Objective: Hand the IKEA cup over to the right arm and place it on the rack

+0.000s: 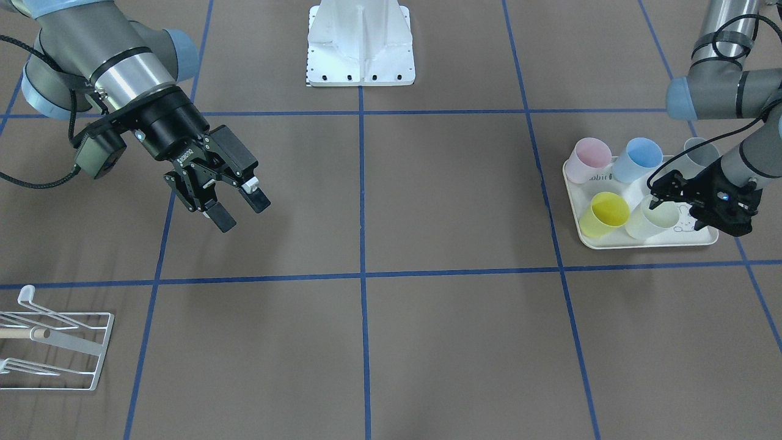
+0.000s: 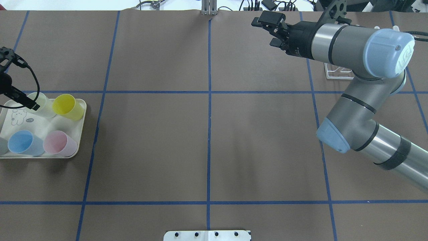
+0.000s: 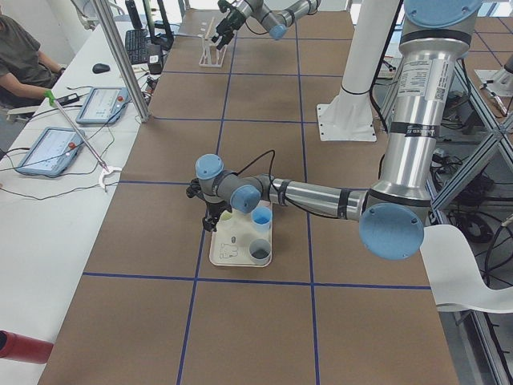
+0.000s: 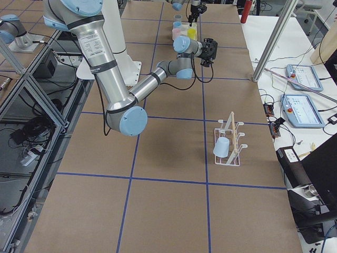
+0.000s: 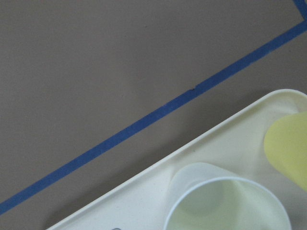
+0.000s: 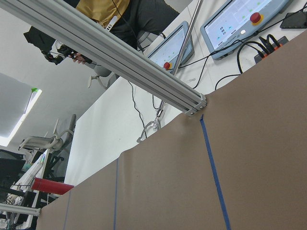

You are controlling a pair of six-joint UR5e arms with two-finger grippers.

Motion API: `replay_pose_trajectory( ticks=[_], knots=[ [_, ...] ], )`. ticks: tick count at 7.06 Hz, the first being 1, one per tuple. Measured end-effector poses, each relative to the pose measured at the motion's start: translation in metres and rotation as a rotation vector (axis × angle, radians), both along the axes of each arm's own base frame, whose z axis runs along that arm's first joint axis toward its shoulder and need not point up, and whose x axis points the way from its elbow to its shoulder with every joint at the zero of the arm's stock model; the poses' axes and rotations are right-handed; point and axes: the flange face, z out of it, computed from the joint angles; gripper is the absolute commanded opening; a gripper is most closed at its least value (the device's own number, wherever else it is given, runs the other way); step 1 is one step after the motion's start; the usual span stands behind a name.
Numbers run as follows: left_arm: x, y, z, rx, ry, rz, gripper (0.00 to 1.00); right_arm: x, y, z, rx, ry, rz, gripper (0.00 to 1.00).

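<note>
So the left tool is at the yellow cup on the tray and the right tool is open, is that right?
Not quite: the front-facing view shows the left tool at the pale green cup beside the yellow cup; the right tool is open.

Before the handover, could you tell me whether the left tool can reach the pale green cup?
Probably yes: the left tool hangs at the rim of the pale green cup, nothing between them, and the yellow cup sits opposite.
</note>
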Motion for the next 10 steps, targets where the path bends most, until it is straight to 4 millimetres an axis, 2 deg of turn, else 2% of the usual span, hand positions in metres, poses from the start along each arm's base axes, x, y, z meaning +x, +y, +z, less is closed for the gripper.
replay_pose_trajectory(
  ticks=[2,5,7,8,10],
  knots=[
    [0.001,0.000,0.001,-0.003,0.000,0.002,0.00,0.003,0.002,0.001,0.001,-0.001,0.001,0.99],
    [0.002,0.000,-0.009,-0.014,0.012,-0.020,0.00,0.005,0.003,0.002,0.001,-0.001,0.003,0.99],
    [-0.003,0.003,-0.042,-0.084,0.046,-0.142,0.00,0.008,0.006,0.003,0.003,-0.003,0.003,0.99],
    [-0.020,0.002,-0.057,-0.086,0.060,-0.198,0.00,0.008,0.006,0.003,0.003,-0.003,0.002,0.99],
    [-0.072,-0.015,-0.071,-0.065,0.065,-0.316,0.00,0.008,0.007,0.003,0.002,-0.003,0.002,0.99]
  ],
)
